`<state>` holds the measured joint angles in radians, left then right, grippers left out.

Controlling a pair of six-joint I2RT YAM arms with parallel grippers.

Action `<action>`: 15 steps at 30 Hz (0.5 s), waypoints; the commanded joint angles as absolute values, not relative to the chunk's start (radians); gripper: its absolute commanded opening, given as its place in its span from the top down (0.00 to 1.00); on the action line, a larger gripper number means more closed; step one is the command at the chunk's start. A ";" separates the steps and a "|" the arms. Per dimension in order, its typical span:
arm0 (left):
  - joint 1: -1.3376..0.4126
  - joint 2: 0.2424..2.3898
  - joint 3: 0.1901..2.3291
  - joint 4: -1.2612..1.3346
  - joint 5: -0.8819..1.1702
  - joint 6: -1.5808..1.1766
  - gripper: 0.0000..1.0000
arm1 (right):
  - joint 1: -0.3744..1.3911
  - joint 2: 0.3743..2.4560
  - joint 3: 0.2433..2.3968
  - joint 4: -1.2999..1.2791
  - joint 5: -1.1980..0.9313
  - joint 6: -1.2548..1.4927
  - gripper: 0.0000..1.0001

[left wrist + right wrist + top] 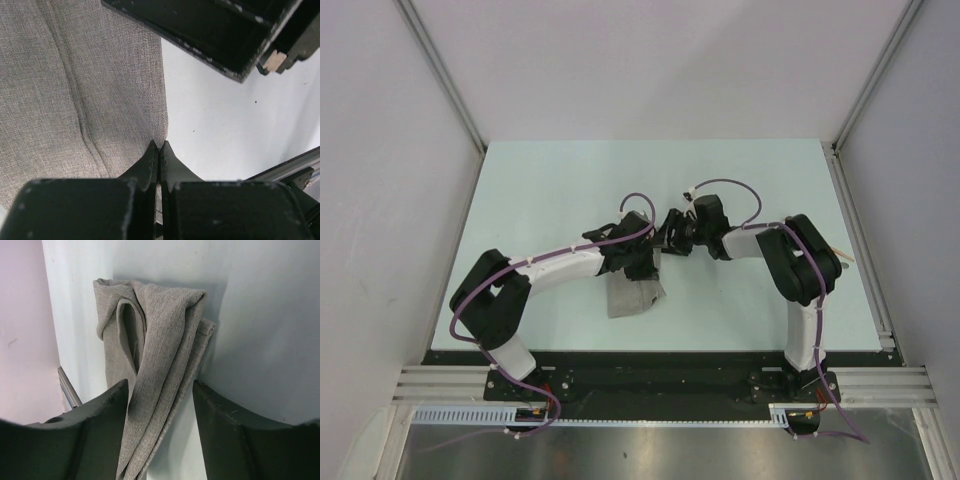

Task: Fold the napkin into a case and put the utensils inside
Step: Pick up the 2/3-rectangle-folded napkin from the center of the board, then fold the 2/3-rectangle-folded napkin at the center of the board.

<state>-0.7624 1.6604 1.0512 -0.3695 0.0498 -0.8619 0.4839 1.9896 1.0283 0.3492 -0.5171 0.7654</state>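
The napkin lies near the middle of the surface, a little toward the near edge, gathered into a narrow piece. It is a grey-beige woven cloth with a fine grain, and the left wrist view shows a long seam or crease running along it.

The left claw is pressed together on the edge of the napkin, with cloth caught at its tips. The right claw is spread. Several loose folds of the napkin pass between its fingers and lean on one of them.

The surface is smooth, pale mint green and rectangular. Plain light walls stand along its left, far and right edges. Metal rails run along the near edge.
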 commanded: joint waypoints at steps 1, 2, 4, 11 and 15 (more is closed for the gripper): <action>-0.756 1.631 1.045 -0.325 0.083 -0.839 1.00 | 0.471 2.017 1.084 0.414 -0.525 0.769 0.45; -0.756 1.632 1.045 -0.324 0.087 -0.839 1.00 | 0.466 2.026 1.089 0.413 -0.525 0.762 0.49; -0.756 1.635 1.045 -0.321 0.092 -0.841 1.00 | 0.460 2.028 1.097 0.416 -0.528 0.761 0.51; -0.756 1.660 1.046 -0.313 0.113 -0.830 1.00 | 0.469 2.013 1.104 0.416 -0.531 0.755 0.74; -0.756 1.672 1.028 -0.290 0.124 -0.821 1.00 | 0.488 2.006 1.123 0.374 -0.506 0.730 0.89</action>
<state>-0.7597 1.6642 1.0435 -0.3389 0.0868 -0.8509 0.4683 2.0209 1.0729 0.3721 -0.5220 0.7609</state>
